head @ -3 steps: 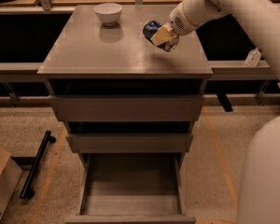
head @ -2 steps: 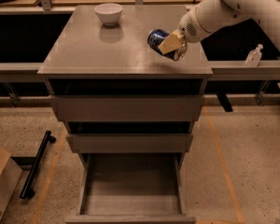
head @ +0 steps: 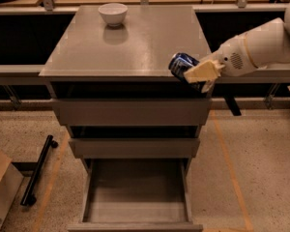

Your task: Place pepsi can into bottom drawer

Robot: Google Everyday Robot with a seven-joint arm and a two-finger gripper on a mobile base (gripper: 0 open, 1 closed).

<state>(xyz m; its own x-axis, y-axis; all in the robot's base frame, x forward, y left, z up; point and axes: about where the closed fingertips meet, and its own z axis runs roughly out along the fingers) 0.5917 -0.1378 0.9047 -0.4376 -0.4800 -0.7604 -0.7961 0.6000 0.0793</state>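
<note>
the gripper (head: 199, 76) sits at the 4 o'clock corner of the grey cabinet top (head: 135, 42), right at its front edge, and its cream-coloured fingers (head: 201, 71) are pinched around the pepsi can (head: 181, 64). the can is dark blue and lies tilted in that grip, with its rounded end turned toward 9 o'clock and its other end hidden behind the fingers. it hangs over the front right edge of the top, and i cannot tell whether it touches the surface. the lower fingertip reaches down past the edge, in front of the dark gap above the top drawer (head: 130, 111). the white arm (head: 261, 47) comes in from 3 o'clock, rising a little toward the right side of the view. a white bowl (head: 112, 13) stands upright at the 11 o'clock part of the cabinet top, well apart from the can, with a faint reflection on the surface just in front of it. below the top drawer, the middle drawer (head: 134, 148) stands out a little further, and the bottom drawer (head: 135, 197) is pulled well out toward 6 o'clock, its bare grey floor and side walls open to view. the can is high above and toward 1 o'clock of that open drawer. on the speckled floor (head: 261, 178) at 8 o'clock lies a black bar (head: 37, 170), and beside it, at the left edge, the corner of a cardboard box (head: 0, 187). an orange line (head: 229, 168) runs across the floor at 4 o'clock.
</note>
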